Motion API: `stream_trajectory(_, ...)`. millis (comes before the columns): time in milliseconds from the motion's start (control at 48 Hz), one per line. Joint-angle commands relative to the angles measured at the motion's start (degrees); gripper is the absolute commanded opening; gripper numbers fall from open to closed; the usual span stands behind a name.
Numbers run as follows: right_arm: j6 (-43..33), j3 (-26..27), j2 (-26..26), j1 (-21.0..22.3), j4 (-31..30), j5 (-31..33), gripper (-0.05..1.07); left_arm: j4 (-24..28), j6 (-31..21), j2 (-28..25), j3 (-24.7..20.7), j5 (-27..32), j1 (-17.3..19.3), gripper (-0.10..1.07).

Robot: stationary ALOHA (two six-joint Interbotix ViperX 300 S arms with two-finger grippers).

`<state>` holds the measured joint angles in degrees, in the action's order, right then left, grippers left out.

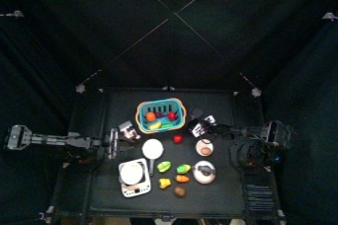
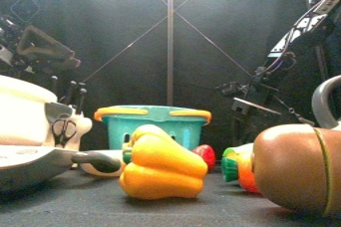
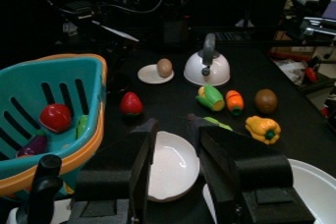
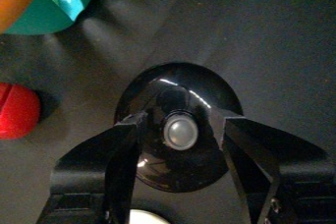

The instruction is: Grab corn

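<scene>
The piece that looks like corn [image 1: 164,168] is pale yellow in a green husk and lies among the vegetables at the table's front. It peeks out behind an orange carrot as corn [image 2: 148,131] and shows as corn [image 3: 210,96] in the left wrist view. My right gripper [image 4: 180,120] is open over a black round lid [image 4: 144,174] with a pale knob, far from the corn. It sits right of the basket as right gripper [image 1: 201,128]. My left gripper [image 3: 178,130] is open above a white ladle bowl [image 3: 171,169], at left gripper [image 1: 130,130].
A teal basket [image 1: 161,113] with small foods stands at the back. A red tomato [image 1: 179,139], a plate with a brown piece [image 1: 205,147], a kettle [image 1: 205,173] and a white scale [image 1: 133,176] crowd the table. A brown piece [image 2: 300,166] looms at the front right.
</scene>
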<state>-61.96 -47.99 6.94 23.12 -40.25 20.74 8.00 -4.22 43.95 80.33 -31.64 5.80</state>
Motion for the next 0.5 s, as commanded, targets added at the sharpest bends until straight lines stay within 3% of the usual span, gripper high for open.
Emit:
stream_trajectory(0, 0.09, 1.05, 3.25, -1.85, 0.18, 0.26, 0.89, -0.09, 0.0, -0.09, -0.7, -0.26, 0.18, 0.74)
stream_trajectory(250, 0.09, 1.58, 6.77, -9.76, 1.32, 0.53, 0.88, -0.7, -0.18, -0.09, -1.05, -0.26, 0.35, 0.74)
stream_trajectory(479, 0.0, 3.16, 5.27, -14.94, 1.32, 0.53, 0.88, -2.81, -0.09, -0.09, -1.32, -0.26, 1.05, 0.74)
